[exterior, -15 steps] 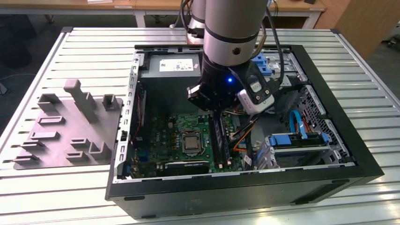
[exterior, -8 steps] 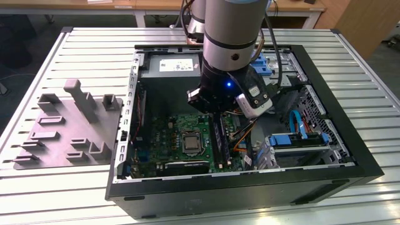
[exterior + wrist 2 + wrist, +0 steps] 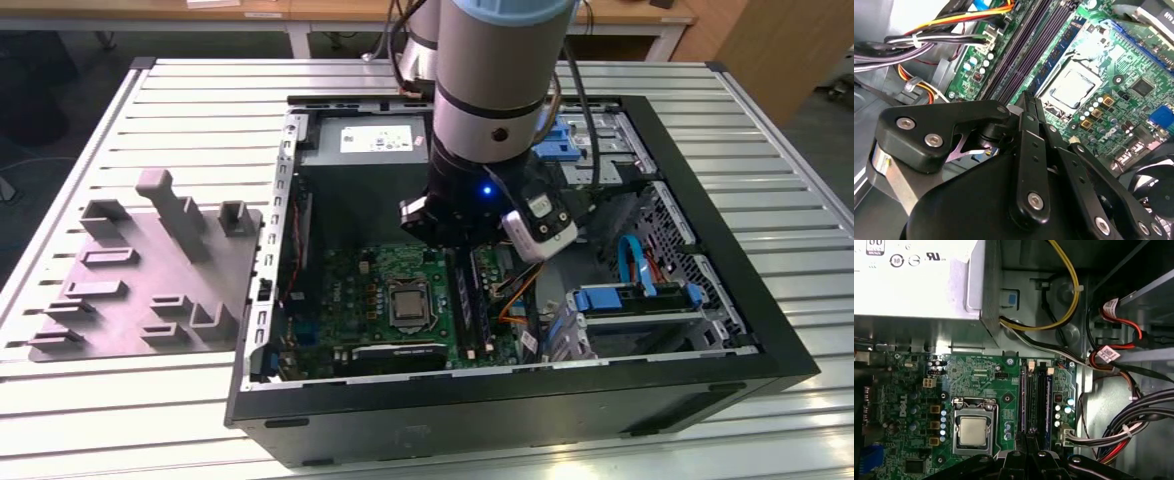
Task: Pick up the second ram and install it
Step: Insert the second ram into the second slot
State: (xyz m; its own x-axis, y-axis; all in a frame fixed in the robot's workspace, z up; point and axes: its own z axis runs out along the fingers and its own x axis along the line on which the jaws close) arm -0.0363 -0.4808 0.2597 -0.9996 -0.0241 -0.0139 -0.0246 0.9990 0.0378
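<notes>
My tool hangs low inside the computer case, just over the black slots beside the processor. It is shut, but I cannot tell whether it grips anything. A dark-blue memory stick stands in the slot farther from the processor.

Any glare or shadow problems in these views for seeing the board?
Second wrist view: glare washes out the motherboard beside the CPU, and the gripper looms dark in front. First wrist view: power supply overbright, CPU evenly lit. Exterior view: the arm shades the case interior.
</notes>
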